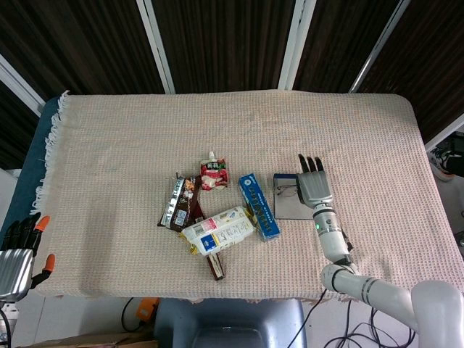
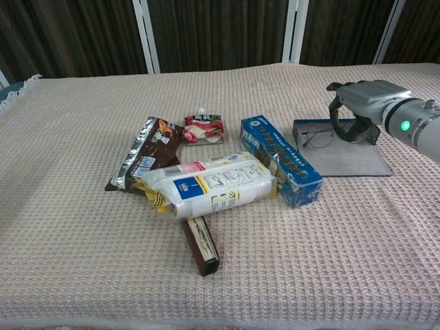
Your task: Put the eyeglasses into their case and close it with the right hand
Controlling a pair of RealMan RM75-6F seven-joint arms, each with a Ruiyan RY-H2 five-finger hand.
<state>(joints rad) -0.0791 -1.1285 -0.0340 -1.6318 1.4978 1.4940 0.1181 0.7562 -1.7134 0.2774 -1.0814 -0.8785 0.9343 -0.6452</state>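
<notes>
- The eyeglasses (image 2: 328,133) lie with their long axis roughly left-right across the table, parallel to the table's far edge; 1 round lens shows clear of the hand on the left, the rest sits under the fingers.
- They have a thin dark wire frame with round clear lenses, and are small and faint in the head view (image 1: 287,191).
- They sit over the far part of the open case (image 2: 344,159), a flat grey panel with a dark blue rim along its far edge, lying on the knitted beige tablecloth (image 2: 82,261).
- The right hand (image 2: 356,103) is curled down over the glasses, fingers hooked around the right part of the frame and holding it.
- The left hand (image 1: 16,250) rests off the near left corner of the table, fingers apart, holding nothing.
- Just left of the case lies a blue box (image 2: 280,159), then a white packet (image 2: 210,186), a dark snack bag (image 2: 146,152), a red pouch (image 2: 203,128) and a brown bar (image 2: 201,244).
</notes>
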